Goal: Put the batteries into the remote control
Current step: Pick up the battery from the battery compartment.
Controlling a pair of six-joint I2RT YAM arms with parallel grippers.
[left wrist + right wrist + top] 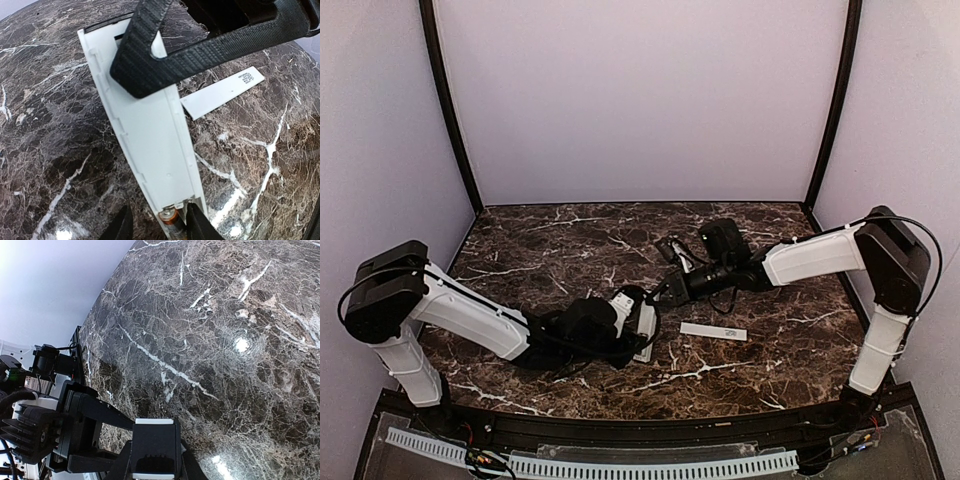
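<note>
The remote control (150, 135), a slim white bar, lies at a slant with its battery bay open and facing up. One battery (173, 223), dark with a copper-gold end, sits in the bay's near end. My left gripper (159, 214) straddles that end. Its right finger (199, 226) is against the remote's wall, while its left finger (117, 227) stands clear of it, so the jaws are open. My right gripper (670, 287) is shut on the remote's far, dark end (155, 440), and its black fingers (145, 65) cross the top of the left wrist view.
The flat white cover strip (713, 331) with small grey print lies on the marble table (540, 240), to the right of the remote; it also shows as the strip (222, 92) in the left wrist view. Both arms meet near the table's centre.
</note>
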